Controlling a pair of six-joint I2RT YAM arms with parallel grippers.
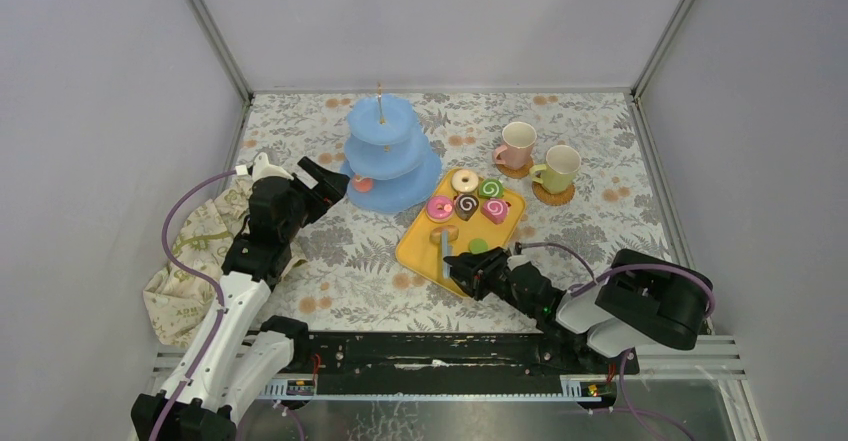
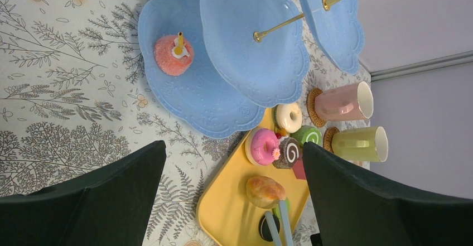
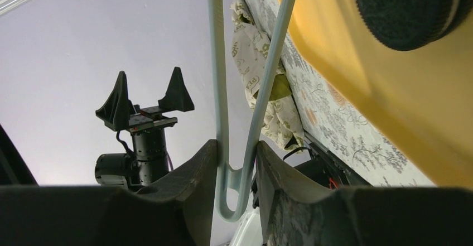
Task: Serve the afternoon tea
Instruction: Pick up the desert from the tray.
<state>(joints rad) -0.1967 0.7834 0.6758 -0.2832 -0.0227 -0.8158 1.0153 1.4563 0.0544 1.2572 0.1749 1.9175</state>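
Toy pastries (image 1: 466, 201) sit clustered on a yellow tray (image 1: 414, 248) at the centre of the overhead view. One pink pastry (image 2: 173, 55) lies on the bottom tier of the light-blue stand (image 1: 385, 151), up and to the left. The pink mug (image 1: 517, 144) and pale green mug (image 1: 560, 168) stand at upper right. Lower down, the right fingers (image 3: 189, 184) are narrowed on pale blue tongs (image 3: 218, 90), whose tips flank a tan bun (image 2: 265, 190) on the tray. The left fingers (image 2: 111, 190) gape wide over the desk (image 1: 330, 261), left of the stand.
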